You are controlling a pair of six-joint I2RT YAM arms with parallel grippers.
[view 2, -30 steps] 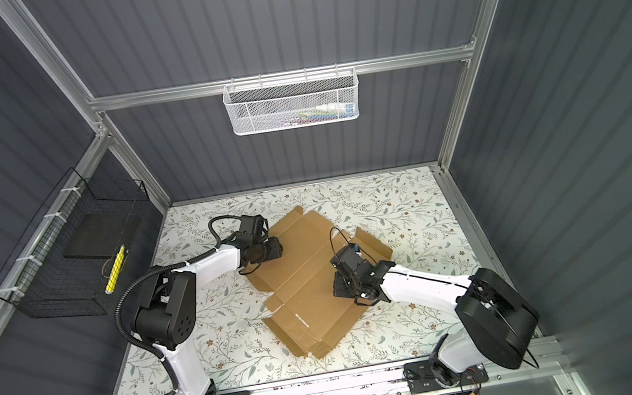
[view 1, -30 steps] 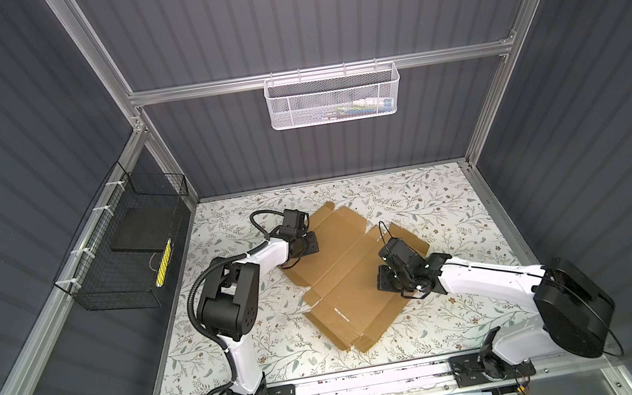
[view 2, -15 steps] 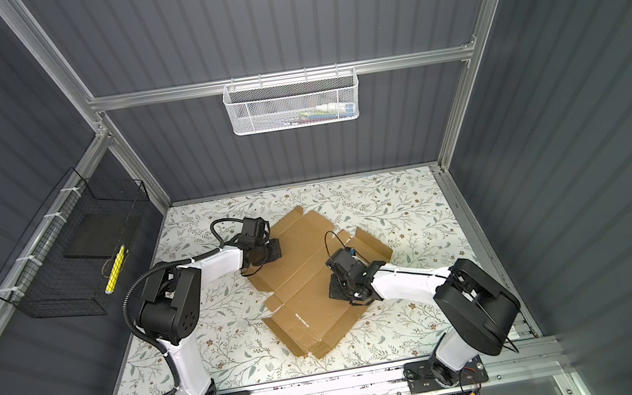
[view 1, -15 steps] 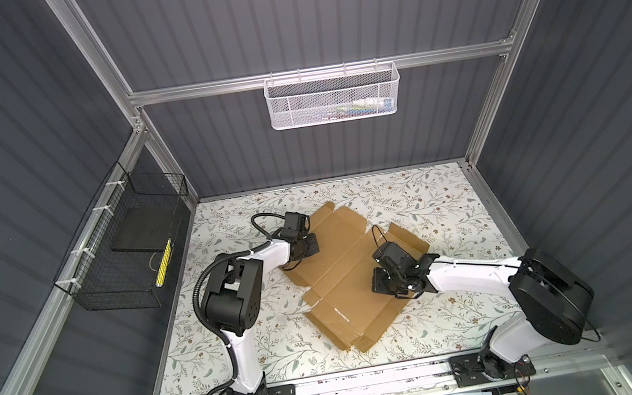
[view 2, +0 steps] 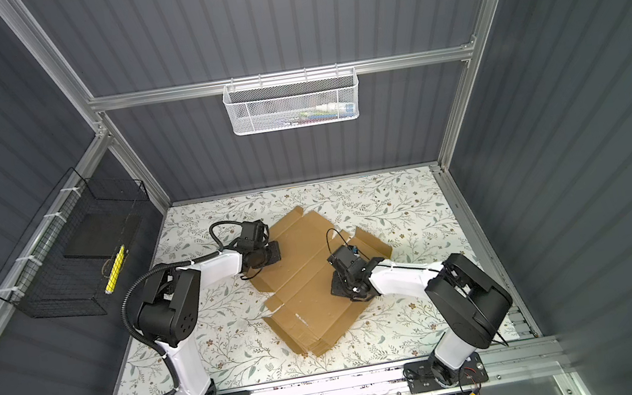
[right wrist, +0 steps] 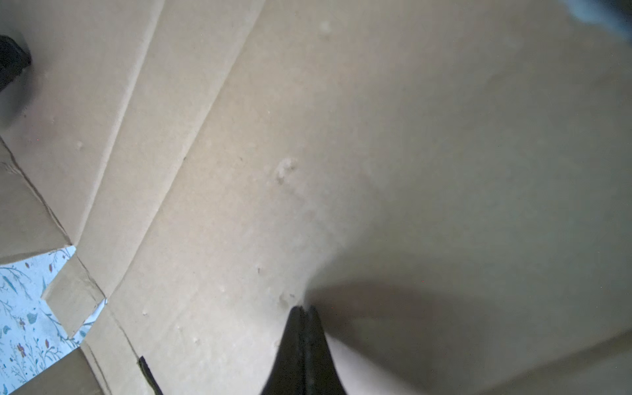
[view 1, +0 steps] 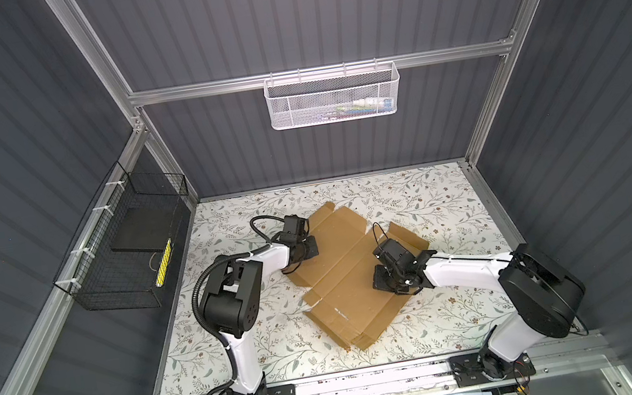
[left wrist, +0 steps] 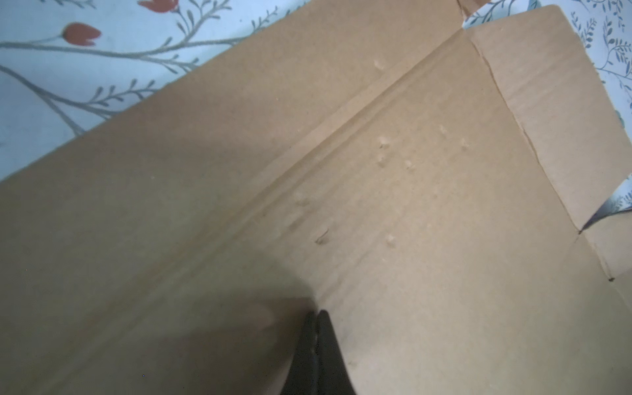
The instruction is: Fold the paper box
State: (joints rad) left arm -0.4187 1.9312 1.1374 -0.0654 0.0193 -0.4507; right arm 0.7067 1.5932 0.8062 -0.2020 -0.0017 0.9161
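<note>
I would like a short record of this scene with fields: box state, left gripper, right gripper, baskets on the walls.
box state: paper box, unfolded cardboard sheet on the floral table
left gripper: shut, tips on the sheet's left panel
right gripper: shut, tips on the sheet's right panel
baskets: white mesh basket on back wall; black wire basket on left wall

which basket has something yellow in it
The black wire basket on the left wall: a yellow strip shows at its near end. The white mesh basket on the back rail has none that is clearly yellow.
</note>
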